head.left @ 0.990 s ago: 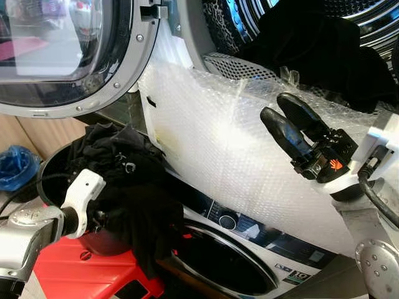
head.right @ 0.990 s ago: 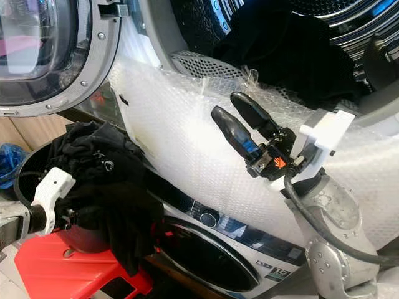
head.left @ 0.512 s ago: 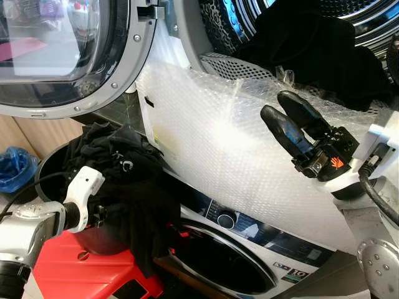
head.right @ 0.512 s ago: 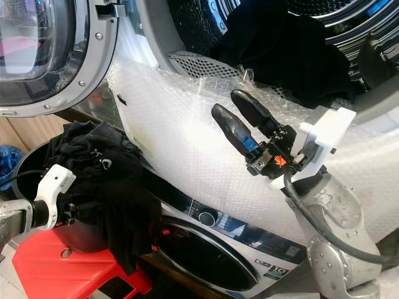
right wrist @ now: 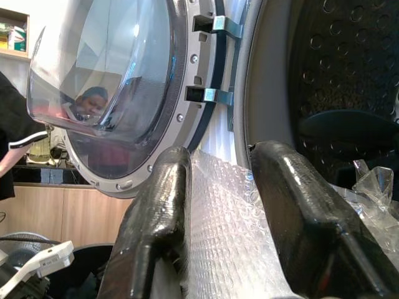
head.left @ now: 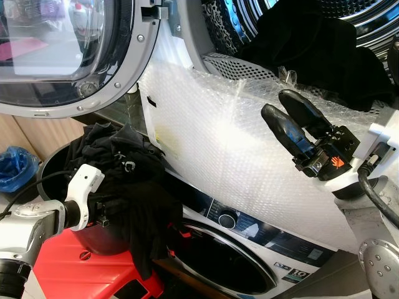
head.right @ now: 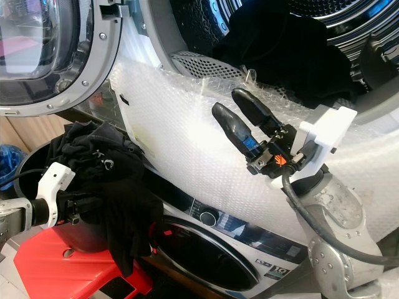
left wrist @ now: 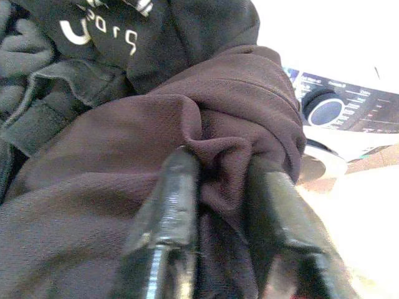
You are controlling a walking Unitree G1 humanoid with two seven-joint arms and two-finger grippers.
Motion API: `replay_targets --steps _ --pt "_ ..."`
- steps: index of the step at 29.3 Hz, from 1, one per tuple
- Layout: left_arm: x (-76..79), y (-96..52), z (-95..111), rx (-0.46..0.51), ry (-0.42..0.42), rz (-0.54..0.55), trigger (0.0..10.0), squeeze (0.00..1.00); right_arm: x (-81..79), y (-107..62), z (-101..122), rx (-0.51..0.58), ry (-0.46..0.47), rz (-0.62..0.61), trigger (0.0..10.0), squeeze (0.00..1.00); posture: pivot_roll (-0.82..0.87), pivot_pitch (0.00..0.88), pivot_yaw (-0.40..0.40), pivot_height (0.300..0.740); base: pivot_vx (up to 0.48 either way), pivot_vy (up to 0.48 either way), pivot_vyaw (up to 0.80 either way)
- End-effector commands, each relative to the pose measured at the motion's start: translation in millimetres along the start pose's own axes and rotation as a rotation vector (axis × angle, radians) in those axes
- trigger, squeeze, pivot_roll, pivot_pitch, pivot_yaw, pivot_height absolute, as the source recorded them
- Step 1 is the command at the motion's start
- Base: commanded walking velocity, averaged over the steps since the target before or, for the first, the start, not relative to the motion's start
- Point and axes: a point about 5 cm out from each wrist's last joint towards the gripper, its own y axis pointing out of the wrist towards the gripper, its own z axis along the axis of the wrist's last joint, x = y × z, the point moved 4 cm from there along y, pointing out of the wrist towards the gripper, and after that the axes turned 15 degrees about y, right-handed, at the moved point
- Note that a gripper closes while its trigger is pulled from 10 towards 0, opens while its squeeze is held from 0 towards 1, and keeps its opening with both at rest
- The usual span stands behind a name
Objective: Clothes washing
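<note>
A heap of dark clothes (head.left: 124,180) fills a black bucket (head.left: 51,167) and hangs over its rim. My left gripper (left wrist: 221,165) is buried in that heap, shut on a fold of dark brownish cloth (left wrist: 224,124); a garment with white lettering (left wrist: 100,31) lies just beyond it. My right gripper (head.left: 280,107) is open and holds nothing, raised in front of the bubble wrap (head.left: 218,143) below the upper drum's mouth. A black garment (head.left: 318,50) lies inside that drum.
The upper machine's round glass door (head.left: 56,56) stands open to the left. The bucket rests on a red stool (head.left: 68,268) beside the lower washer's door (head.left: 230,261). A blue bag (head.left: 15,168) lies at far left. A person's arm (right wrist: 12,124) shows beyond the door.
My left forearm has shifted a little while its gripper stays in the clothes. The right gripper has barely moved.
</note>
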Motion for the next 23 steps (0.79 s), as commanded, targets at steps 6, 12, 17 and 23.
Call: replay_targets --steps 6,12,17,23 --pt "-4.3 -0.7 1 0.022 -0.023 0.033 0.0 0.0 -4.3 1.9 6 0.008 -0.021 0.018 10.0 0.0 0.2 0.193 -0.091 0.74 0.0 0.0 0.0" --pt "-9.3 -1.6 6 0.041 -0.014 0.075 0.0 0.0 -4.2 2.1 6 0.009 -0.019 0.014 10.0 0.0 0.2 0.195 -0.091 0.74 0.0 0.0 0.0" --pt "-15.0 -3.1 41 0.15 0.06 0.144 0.0 0.0 -5.3 1.7 6 0.009 -0.016 0.015 10.0 0.0 0.19 0.196 -0.09 0.74 0.0 0.0 0.0" --pt "31.6 -13.3 148 0.451 0.569 0.073 10.0 0.0 -10.1 1.2 1 -0.013 0.0 0.043 10.0 0.0 0.2 0.194 -0.094 0.74 0.0 0.0 0.0"
